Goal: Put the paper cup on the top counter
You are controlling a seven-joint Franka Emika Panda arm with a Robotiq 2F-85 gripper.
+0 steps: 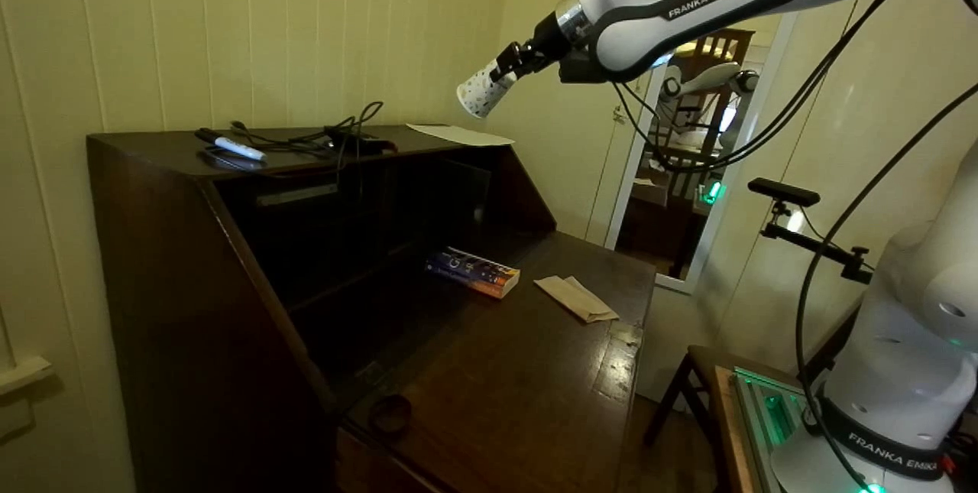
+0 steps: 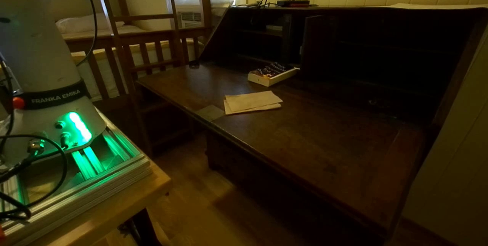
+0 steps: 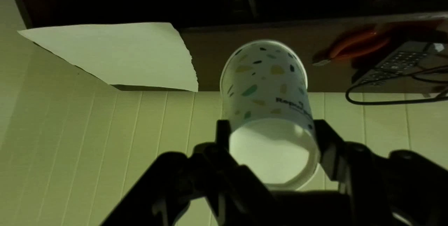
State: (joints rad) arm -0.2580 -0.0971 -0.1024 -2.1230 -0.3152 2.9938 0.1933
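One pincer (image 3: 272,131) is gripping the paper cup (image 1: 485,92), which is hanging tilted higher than the desk's top (image 1: 145,145), seemingly near its front edge; a slanted release, or one short of that edge, could be sending it tumbling.

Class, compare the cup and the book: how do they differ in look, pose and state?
The cup is white with scattered flecks; the book shows dark blue and orange. The cup tilts; the book lies flat. The cup is held in the gripper; the book rests on the desk. Both carry printed lettering.
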